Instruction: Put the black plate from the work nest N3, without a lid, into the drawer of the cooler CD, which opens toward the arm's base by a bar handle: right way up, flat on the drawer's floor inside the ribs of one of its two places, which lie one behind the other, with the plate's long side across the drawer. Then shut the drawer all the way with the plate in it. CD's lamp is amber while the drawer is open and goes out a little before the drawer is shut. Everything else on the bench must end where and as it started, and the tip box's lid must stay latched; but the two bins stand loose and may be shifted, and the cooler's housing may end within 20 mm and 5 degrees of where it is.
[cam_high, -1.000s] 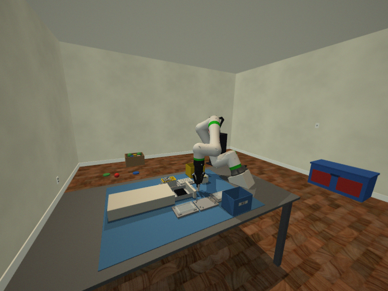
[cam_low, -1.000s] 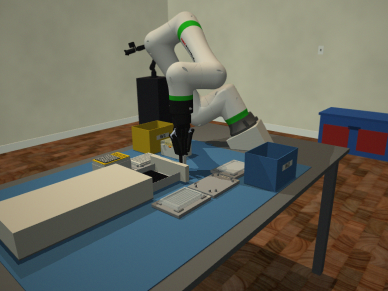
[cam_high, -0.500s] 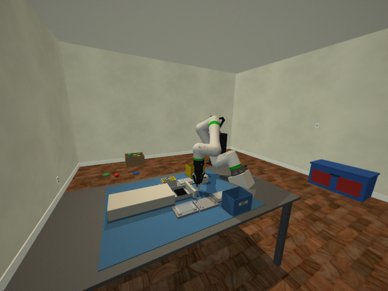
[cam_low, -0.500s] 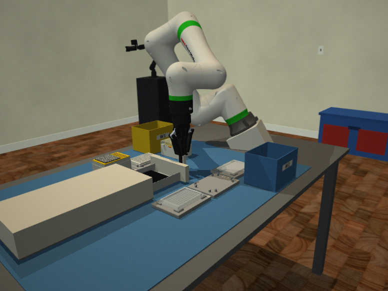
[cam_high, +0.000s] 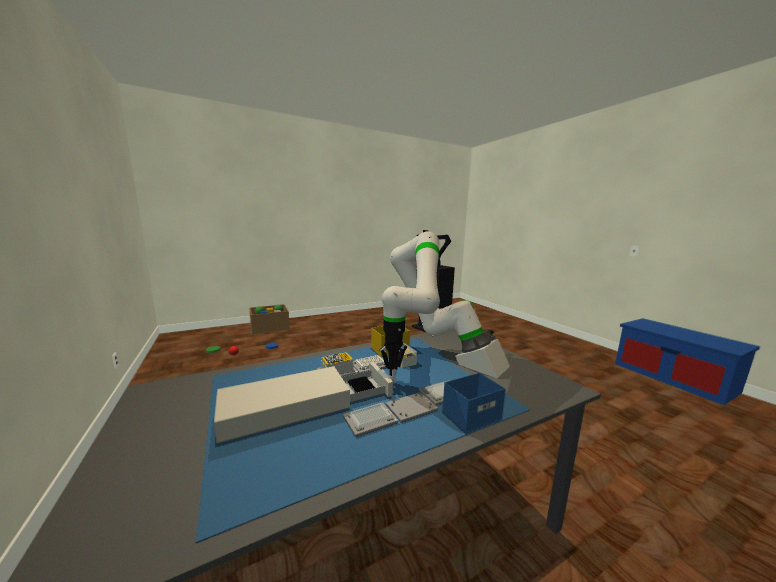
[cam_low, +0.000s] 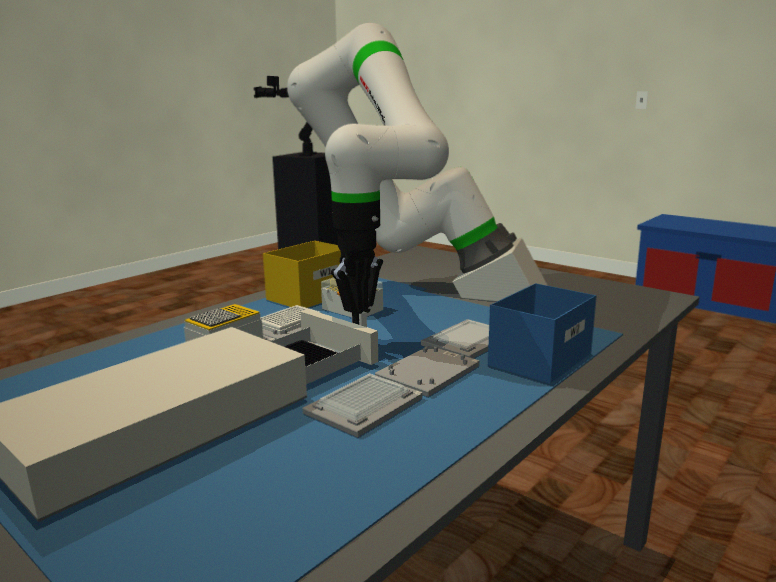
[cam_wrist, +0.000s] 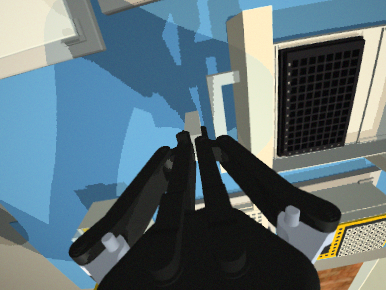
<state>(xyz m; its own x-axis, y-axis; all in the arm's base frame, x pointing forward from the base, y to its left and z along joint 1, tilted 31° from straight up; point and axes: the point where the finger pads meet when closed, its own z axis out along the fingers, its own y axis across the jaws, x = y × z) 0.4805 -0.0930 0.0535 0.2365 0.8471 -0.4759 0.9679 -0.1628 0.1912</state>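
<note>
- The gripper (cam_wrist: 192, 134) hangs with its fingers pressed together on nothing, just outside the bar handle (cam_wrist: 218, 95).
- The black plate (cam_wrist: 318, 97) lies flat in the cooler's open drawer (cam_low: 341, 338).

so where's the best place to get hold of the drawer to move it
Probably by its bar handle, the pale bar standing off the drawer front on the side toward the arm's base. Come down from above with a finger either side of the bar: the gap behind it leaves room for one. The gripper hangs shut and empty beside the handle, so it would have to open first.
</note>
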